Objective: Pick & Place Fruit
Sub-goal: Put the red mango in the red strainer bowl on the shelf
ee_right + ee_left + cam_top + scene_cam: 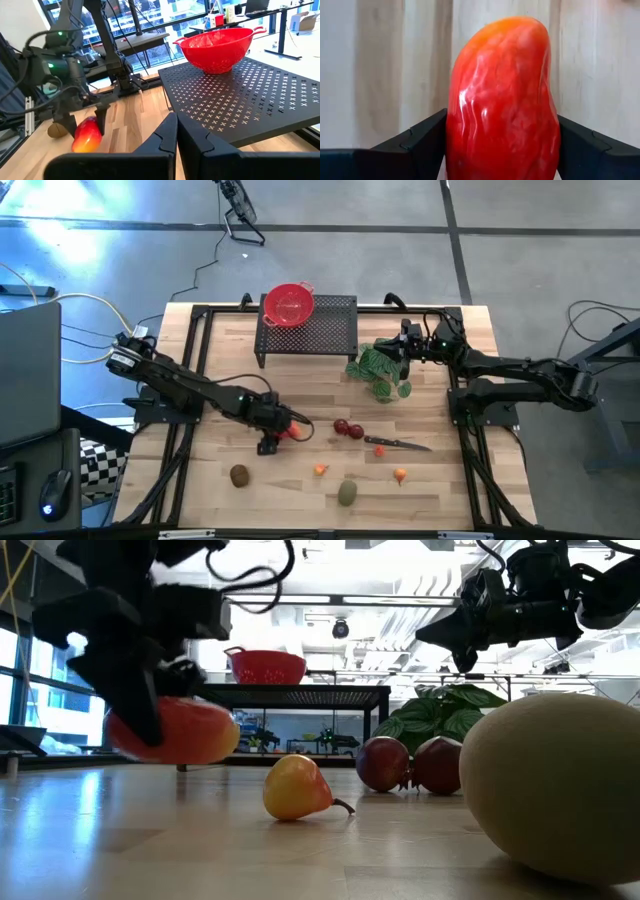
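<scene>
My left gripper [278, 427] is shut on the red oblong fruit [294, 431], left of the table's middle; the fruit [502, 100] fills the left wrist view. On the table lie two dark-red round fruits [349, 429], a brown oval one [239, 475], an olive-green oval one [347, 493] and three tiny orange ones [320, 470] [400, 475]. My right gripper [176, 135] is shut and holds nothing, level above the table's far right, near the green plant [380, 370]. My left gripper pinches the red fruit's two long sides [457, 135] between its two fingers [422, 140], toward one end of the fruit. The fingers slant down from the table's left side. The fruit [180, 730] lies about level and clear of the table, its free end pointing right.
A red colander [289, 305] stands on a black perforated rack [325, 330] at the far middle. A black-handled knife [398, 444] lies right of the dark-red fruits. Bare wood shows along the near left of the table [200, 500].
</scene>
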You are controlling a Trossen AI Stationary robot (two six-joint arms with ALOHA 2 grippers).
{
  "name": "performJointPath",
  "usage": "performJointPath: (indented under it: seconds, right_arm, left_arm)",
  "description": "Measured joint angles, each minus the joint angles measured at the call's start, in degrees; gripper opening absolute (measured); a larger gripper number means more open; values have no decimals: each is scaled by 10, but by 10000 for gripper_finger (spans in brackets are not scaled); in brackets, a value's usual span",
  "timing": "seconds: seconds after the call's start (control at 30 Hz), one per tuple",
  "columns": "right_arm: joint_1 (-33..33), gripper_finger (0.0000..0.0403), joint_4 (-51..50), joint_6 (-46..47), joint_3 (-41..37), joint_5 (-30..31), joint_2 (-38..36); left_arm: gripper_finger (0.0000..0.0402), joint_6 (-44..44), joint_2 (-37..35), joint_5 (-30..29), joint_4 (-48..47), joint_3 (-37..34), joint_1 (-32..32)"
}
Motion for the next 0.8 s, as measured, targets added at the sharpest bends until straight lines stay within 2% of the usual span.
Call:
performJointPath:
  seconds: [0.1, 0.4, 0.8]
  right_arm:
    - [0, 3, 0, 0, 0, 0, 0]
    - [0, 3, 0, 0, 0, 0, 0]
    - [0, 3, 0, 0, 0, -2, 0]
  left_arm:
    - [291, 13, 0, -16, -34, 27, 0]
    - [291, 19, 0, -17, -88, 116, 39]
    - [291, 41, 0, -20, -157, 301, 145]
